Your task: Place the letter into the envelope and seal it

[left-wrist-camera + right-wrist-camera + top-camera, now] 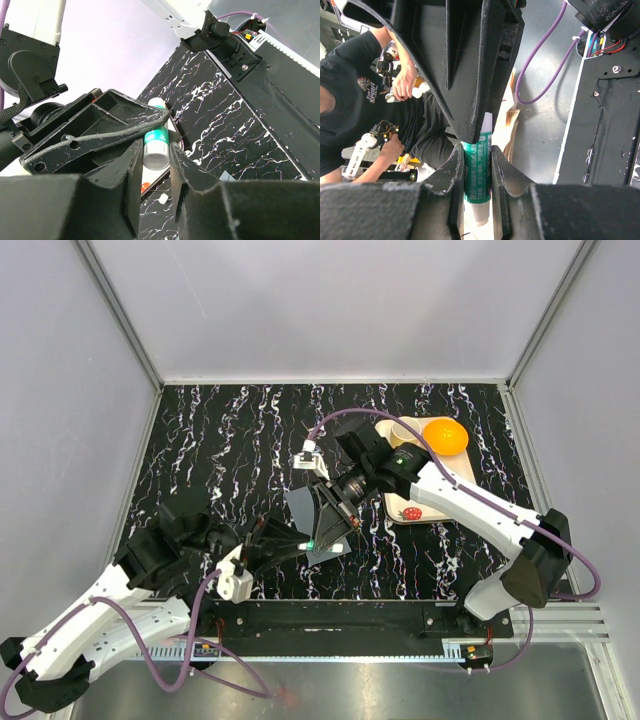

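The envelope [298, 506] lies flat near the middle of the table [220, 440], partly hidden under both arms. Over it, a green-labelled glue stick [156, 145] is gripped at one end by the right end effector [478, 162] and at the other by the left end effector [155, 159] (its fingers sit against both sides). The table is black with white marbling. A strawberry tray [398, 506] holding a round orange object [445, 436] sits at the far right. Pale walls in metal frames enclose three sides.
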`<state>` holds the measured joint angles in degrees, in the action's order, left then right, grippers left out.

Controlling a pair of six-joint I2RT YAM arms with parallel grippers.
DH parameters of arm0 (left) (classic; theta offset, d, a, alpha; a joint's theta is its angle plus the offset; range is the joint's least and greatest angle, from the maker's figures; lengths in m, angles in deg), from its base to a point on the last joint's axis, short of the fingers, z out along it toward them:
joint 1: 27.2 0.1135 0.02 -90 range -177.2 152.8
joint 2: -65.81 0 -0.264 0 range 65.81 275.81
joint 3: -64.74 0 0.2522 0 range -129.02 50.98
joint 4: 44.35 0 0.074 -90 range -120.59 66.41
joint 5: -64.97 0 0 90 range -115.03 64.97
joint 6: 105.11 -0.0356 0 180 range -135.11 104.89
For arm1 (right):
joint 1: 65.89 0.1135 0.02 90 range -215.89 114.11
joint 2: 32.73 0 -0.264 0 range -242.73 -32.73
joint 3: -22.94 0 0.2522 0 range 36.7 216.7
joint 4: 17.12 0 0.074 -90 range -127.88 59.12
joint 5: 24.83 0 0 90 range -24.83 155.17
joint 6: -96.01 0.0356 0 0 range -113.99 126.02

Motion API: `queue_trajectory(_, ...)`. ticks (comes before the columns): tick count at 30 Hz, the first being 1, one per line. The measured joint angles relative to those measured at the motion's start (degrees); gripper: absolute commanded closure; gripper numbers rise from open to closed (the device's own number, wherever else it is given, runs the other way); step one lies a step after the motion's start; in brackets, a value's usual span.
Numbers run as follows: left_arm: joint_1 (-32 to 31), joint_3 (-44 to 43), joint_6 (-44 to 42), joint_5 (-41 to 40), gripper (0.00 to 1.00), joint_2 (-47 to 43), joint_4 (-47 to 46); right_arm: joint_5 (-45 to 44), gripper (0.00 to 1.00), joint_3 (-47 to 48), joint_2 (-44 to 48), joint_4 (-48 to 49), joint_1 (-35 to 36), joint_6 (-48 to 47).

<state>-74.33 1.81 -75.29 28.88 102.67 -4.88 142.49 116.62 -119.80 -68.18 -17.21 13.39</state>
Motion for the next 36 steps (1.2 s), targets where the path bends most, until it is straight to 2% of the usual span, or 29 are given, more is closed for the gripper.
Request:
queue_trajectory(2, -0.22, 0.0, -0.07, -0.15, 0.85, -0.02, 0.31, -0.02, 1.0, 0.0, 0.0, 0.0, 0.04, 0.0)
queue_trajectory(4, -0.24, 0.0, -0.09, -0.22, 0.99, -0.02, 0.5, -0.11, 1.0, 0.0, 0.0, -0.04, 0.04, -0.02)
queue_trajectory(8, -0.33, 0.0, 0.9, -0.9, 1.0, 0.0, 1.22, -2.49, 1.0, 1.05, -0.04, -2.93, 0.15, -2.84)
queue_trajectory(13, 0.0, -0.28, 11.02, -4.74, 1.0, 0.24, 0.59, -13.29, 1.0, 7.37, -0.13, -11.34, 0.94, -12.48)
queue_trajectory(17, 0.15, -0.09, 29.9, -13.42, 1.0, 1.57, -3.56, -24.74, 1.0, 8.98, 2.84, -12.28, 1.31, -19.41)
queue_trajectory(21, 1.88, 0.98, 48.87, -20.13, 1.0, 3.17, -9.6, -37.11, 1.0, 7.13, 8.15, -8.5, 2.6, -27.78)
queue_trajectory(31, 15.41, 4.92, 102.55, -14.78, 1.0, 11.34, -21.66, -72.81, 1.0, -10.19, 19.54, 12.11, 15.1, -56.35)
queue_trajectory(36, 18.49, 7.41, 118.66, -12.02, 1.0, 15.87, -24.41, -81.96, 1.0, -24.79, 23.5, 27.91, 18.18, -75.47)
